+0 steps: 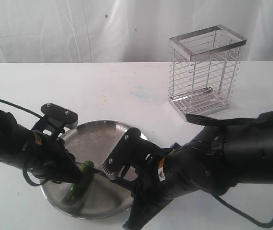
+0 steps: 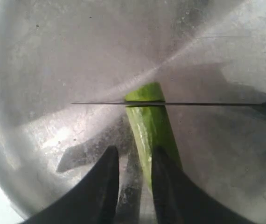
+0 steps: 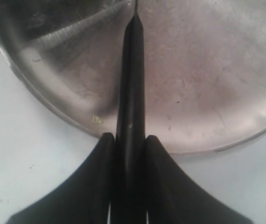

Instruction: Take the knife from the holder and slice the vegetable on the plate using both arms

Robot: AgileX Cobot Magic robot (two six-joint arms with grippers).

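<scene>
Watching the cut: your right gripper is clamped on the handle of the knife, with the blade laid straight across the vegetable near its blunt end, set for a thin slice. Your left gripper straddles the vegetable's other end, likely steadying it clear of the edge. Whether its fingers actually pinch, you can't tell. All this sits on the plate, near and left of centre. The holder stands far right, well apart.

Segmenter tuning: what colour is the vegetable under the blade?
The vegetable is bright green; it shows best in the left wrist view.
</scene>
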